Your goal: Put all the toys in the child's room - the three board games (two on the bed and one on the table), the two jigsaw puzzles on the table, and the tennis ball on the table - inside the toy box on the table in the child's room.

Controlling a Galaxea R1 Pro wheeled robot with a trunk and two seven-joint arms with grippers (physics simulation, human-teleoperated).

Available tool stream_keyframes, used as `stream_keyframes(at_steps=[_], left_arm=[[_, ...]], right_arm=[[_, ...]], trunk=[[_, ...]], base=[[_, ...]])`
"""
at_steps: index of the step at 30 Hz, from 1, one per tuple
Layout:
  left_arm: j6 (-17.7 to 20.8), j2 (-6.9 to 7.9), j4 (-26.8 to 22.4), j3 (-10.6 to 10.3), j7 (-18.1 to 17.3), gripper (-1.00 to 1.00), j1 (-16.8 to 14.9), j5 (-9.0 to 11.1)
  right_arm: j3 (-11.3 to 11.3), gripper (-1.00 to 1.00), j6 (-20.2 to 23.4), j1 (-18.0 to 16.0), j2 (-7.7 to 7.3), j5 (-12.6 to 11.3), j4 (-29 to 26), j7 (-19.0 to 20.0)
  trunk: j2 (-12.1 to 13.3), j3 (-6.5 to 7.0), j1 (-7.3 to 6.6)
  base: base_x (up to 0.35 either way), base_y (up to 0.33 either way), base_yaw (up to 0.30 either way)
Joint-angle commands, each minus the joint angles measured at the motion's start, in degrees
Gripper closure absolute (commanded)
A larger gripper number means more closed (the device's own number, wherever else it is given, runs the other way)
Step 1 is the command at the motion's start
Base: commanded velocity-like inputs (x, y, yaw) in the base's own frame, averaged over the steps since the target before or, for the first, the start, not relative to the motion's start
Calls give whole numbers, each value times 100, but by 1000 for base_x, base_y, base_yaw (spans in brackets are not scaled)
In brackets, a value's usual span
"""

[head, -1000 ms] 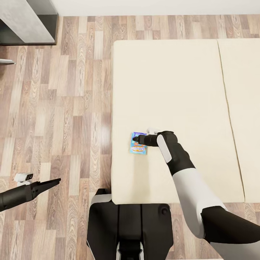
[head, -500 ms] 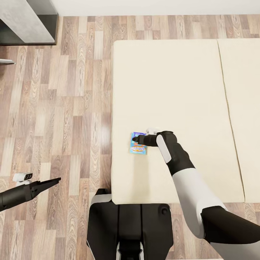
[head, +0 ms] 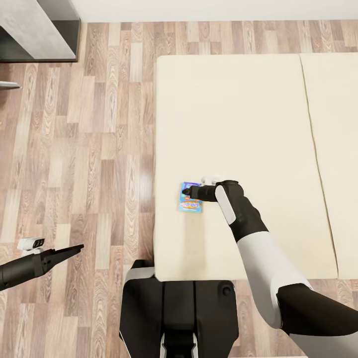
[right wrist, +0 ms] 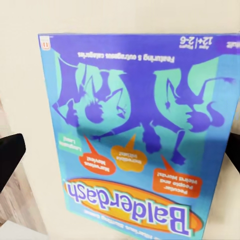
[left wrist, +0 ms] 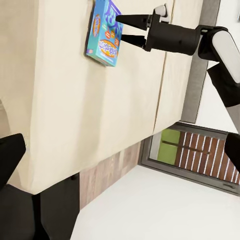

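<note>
A blue board game (head: pixel 191 204) marked Balderdash lies flat on the beige bed (head: pixel 238 114), near its left edge. My right gripper (head: pixel 185 191) is open just over the box's far end, its two fingers spread apart in the left wrist view (left wrist: pixel 129 29). Up close the box lid (right wrist: pixel 135 130) sits between the two fingertips (right wrist: pixel 10 155), which stand at the picture's sides. I cannot tell whether they touch it. My left gripper (head: pixel 79 247) is open over the floor, left of the bed, with nothing in it. From there the box (left wrist: pixel 104 35) also shows.
Wood-plank floor (head: pixel 89 149) runs along the bed's left side. A grey cabinet (head: pixel 37 27) stands at the far left corner by the white wall. My dark base (head: pixel 179 313) is against the bed's near edge. A seam (head: pixel 311 129) splits the mattress on the right.
</note>
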Motion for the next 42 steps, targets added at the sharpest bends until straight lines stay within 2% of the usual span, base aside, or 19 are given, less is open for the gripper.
stream_keyframes(at_steps=[1,19,26,42], left_arm=[[62,2,1,1,-26,-100,-2,-7],[70,65,8,6,-26,-100,4,2],[73,66,9,130,-26,-100,6,5],[72,65,9,156,-26,-100,7,37]], right_arm=[[-2,-100,24,-1,1,15,-4,16],[-2,-100,29,0,1,15,-6,16],[-2,-100,31,1,1,15,-6,16],[-2,-100,25,-1,1,15,-6,18]], trunk=[[-9,-6,4],[-9,-6,4],[-9,-6,4],[-9,-6,4]], base=[[0,106,0],[0,48,0],[0,74,0],[0,5,0]])
